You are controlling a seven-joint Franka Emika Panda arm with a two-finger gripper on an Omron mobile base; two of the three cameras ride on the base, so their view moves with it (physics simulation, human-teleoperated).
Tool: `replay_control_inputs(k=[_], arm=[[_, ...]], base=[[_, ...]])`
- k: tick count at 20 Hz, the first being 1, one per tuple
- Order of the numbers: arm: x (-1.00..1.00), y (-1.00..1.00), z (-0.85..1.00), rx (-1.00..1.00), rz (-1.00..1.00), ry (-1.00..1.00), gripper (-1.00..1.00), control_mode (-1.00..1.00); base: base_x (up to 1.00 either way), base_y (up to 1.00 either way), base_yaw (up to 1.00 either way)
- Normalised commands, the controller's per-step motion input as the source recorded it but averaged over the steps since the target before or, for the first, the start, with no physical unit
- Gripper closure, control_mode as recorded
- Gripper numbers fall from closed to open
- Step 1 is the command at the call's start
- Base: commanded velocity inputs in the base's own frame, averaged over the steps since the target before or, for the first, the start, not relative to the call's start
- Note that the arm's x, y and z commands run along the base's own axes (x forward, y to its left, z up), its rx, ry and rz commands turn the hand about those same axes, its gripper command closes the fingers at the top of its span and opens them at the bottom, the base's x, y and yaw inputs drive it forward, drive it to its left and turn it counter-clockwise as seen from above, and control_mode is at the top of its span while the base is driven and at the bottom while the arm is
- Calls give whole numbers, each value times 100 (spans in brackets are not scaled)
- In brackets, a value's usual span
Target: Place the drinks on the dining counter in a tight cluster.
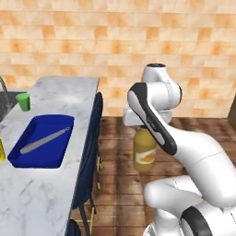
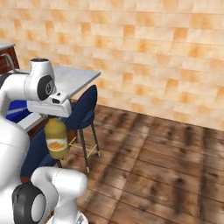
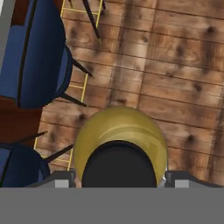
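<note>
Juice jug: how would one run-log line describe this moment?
held: juice jug, hanging upright | claw: shut on its neck | position: above wood floor, beside dining counter | stool nearby | placed: not yet

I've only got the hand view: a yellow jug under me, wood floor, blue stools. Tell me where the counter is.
Observer: The dining counter lies to the arm's left, past the stools. The juice jug hangs over the floor beside it, not over the top.
Operator: Report what's on it.
Observer: A blue tray holding a long grey utensil.
Operator: Anything else there.
Observer: A green cup stands beyond the tray, near the sink.
</note>
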Motion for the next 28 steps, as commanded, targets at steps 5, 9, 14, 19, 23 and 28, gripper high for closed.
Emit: replay_control_inputs(k=[5, 9, 14, 19, 23, 28], arm=[[0, 0, 0, 0, 0, 0, 100, 100], [0, 0, 0, 0, 0, 0, 100, 100], [0, 0, 0, 0, 0, 0, 100, 100], [0, 0, 0, 0, 0, 0, 100, 100], [0, 0, 0, 0, 0, 0, 100, 100], [0, 0, 0, 0, 0, 0, 100, 100]], base=[[64, -30, 18], [51, -26, 38], [42, -27, 45], [18, -40, 44], [20, -38, 46], [10, -45, 41]])
